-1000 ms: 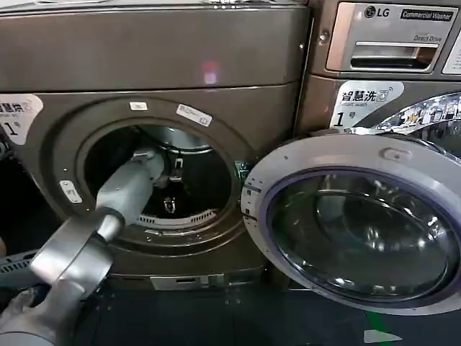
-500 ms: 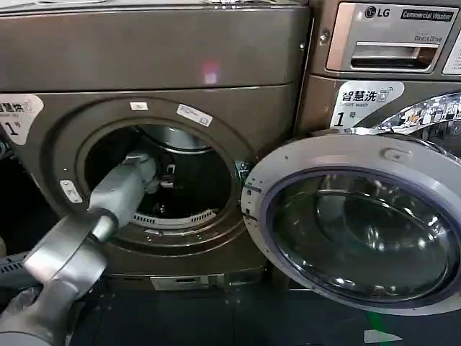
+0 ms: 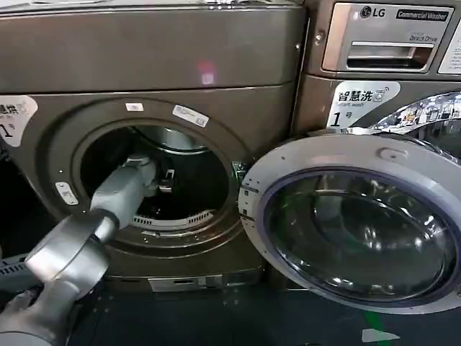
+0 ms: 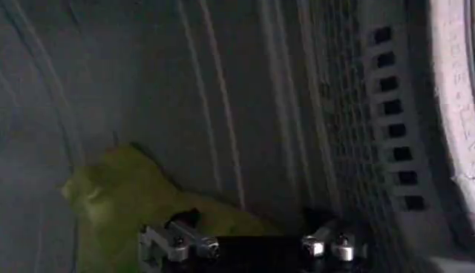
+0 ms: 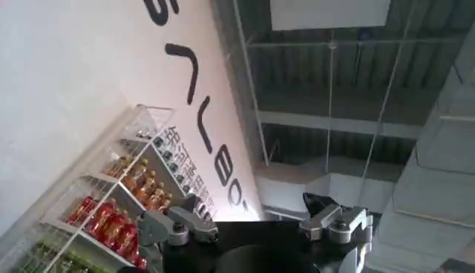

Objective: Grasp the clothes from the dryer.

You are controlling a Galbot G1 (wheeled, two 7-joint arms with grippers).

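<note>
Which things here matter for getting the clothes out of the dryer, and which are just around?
Part of the job:
- dryer, its glass door swung open
- yellow-green cloth lying in the drum
- left gripper, open, inside the drum near the cloth

Just around:
- LG machine beside the dryer
- right gripper, open, facing shelves of bottles

Dim, perhaps motion-blurred dryer (image 3: 155, 108) drum interior; ceiling-light glare on its glass door (image 3: 360, 231)

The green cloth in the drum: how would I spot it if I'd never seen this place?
Find the bronze-brown dryer with its round door swung open. Inside its dark ribbed drum lies a crumpled cloth, the only bright yellow-green thing there.
</note>
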